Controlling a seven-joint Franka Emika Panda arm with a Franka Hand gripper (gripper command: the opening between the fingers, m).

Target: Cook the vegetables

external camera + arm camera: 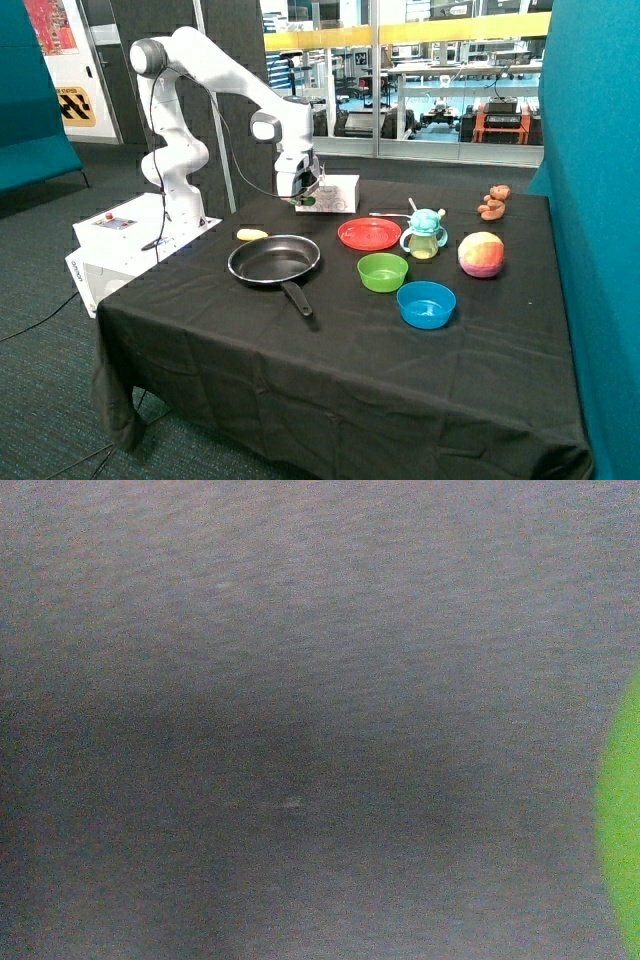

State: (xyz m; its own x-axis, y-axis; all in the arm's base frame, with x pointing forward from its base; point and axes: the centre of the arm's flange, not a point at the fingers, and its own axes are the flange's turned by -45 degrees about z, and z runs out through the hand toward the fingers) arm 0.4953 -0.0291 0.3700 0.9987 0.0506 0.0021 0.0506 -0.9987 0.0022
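Note:
My gripper (302, 198) hangs over the back of the black table, behind the black frying pan (275, 260) and in front of a white box (338, 193). A dark green cucumber-like piece (303, 202) shows between its fingertips, so it looks shut on it, well above the cloth. The pale yellow oblong piece (252, 234) lies on the cloth beside the pan's far rim. The pan has nothing in it. The wrist view shows only black cloth and a blurred green edge (625, 820) at one side.
A red plate (369, 234), a green bowl (383, 271) and a blue bowl (426, 304) stand beside the pan. Further along are a handled cup (425, 236), a pink-yellow ball (481, 254) and brown figures (493, 202).

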